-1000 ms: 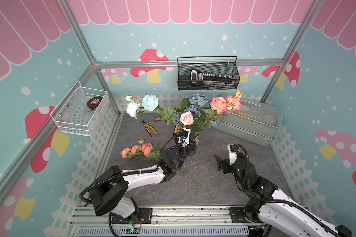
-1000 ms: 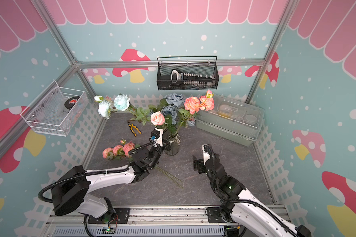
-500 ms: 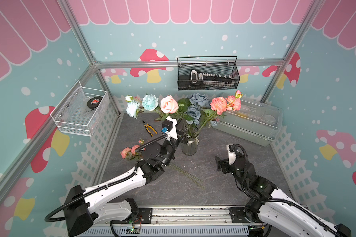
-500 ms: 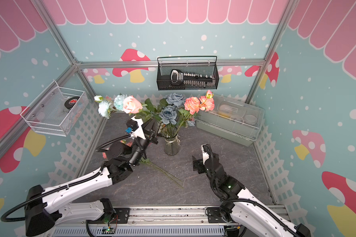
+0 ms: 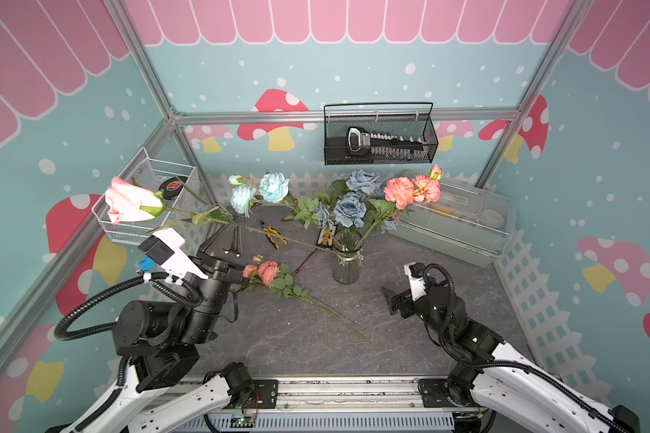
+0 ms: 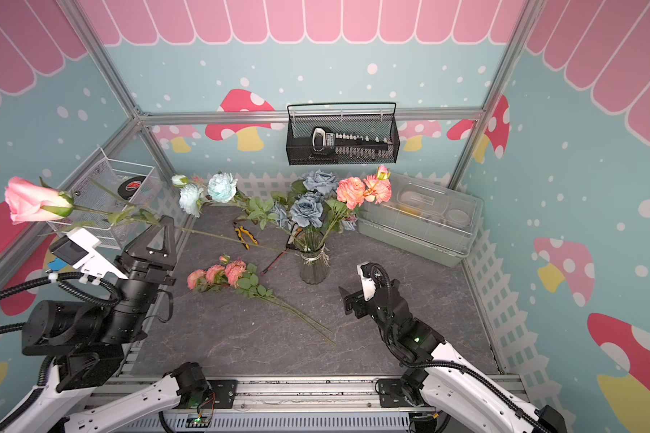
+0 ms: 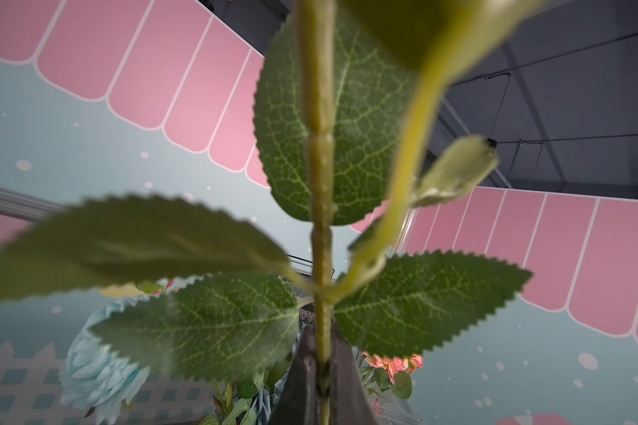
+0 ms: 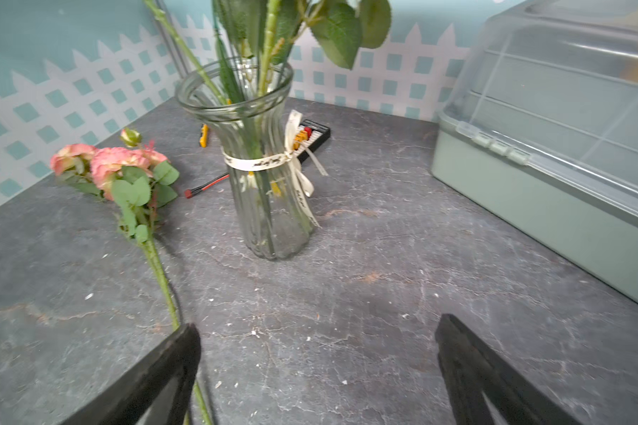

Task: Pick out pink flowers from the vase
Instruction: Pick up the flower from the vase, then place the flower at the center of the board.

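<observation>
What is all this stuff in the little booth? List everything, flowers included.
pink rose: one, pale pink, held aloft at left
loose spray: one, coral pink, lying on table
standing spray: one, coral pink, in vase
aqua flowers: one spray, pale aqua, leaning from vase
blue roses: about three, grey-blue, in vase
vase: one, clear glass, mid-table
pliers: one, yellow-black, on table
gadget: one, black with red wire, behind vase
box: one, green with clear lid, back right
mesh basket: one, black, back wall
wire basket: one, white, left wall
table: one, dark grey
left fingers: black, shut on rose stem
right fingers: black, open, empty
</observation>
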`<state>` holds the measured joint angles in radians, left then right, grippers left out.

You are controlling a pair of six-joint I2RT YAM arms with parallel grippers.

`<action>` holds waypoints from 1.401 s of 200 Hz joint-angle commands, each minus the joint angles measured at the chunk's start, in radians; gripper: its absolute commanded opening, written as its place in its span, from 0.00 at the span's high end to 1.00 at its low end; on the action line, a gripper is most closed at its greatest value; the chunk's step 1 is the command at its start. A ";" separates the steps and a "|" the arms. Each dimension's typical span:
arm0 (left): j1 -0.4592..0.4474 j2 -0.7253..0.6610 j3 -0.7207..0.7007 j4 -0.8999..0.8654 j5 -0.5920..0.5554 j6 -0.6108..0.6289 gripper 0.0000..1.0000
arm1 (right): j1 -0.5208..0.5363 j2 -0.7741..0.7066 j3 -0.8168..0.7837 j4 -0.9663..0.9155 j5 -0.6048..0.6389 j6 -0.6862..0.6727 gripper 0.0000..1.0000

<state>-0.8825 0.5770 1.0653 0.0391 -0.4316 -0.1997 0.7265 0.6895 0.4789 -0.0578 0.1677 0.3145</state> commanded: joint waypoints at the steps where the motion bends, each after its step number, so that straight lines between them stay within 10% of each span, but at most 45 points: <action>1: 0.008 0.017 -0.037 -0.261 -0.024 -0.127 1.00 | -0.004 -0.023 0.016 0.122 -0.160 -0.032 0.01; 70: 0.019 0.075 -0.212 -0.288 0.040 -0.343 1.00 | 0.050 0.034 0.025 0.243 -0.426 -0.076 0.02; 150: 0.057 0.199 -0.272 -0.141 0.245 -0.426 1.00 | 0.258 0.422 0.175 0.286 -0.237 -0.157 0.09; 231: 0.062 0.158 -0.289 -0.192 0.226 -0.416 1.00 | 0.258 0.543 0.228 0.306 -0.238 -0.143 0.78; 280: 0.063 0.135 -0.291 -0.286 0.118 -0.366 0.50 | 0.258 0.525 0.235 0.216 -0.162 -0.195 0.97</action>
<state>-0.8249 0.7322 0.7818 -0.1730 -0.2420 -0.5873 0.9817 1.2316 0.6891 0.2070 -0.0441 0.1608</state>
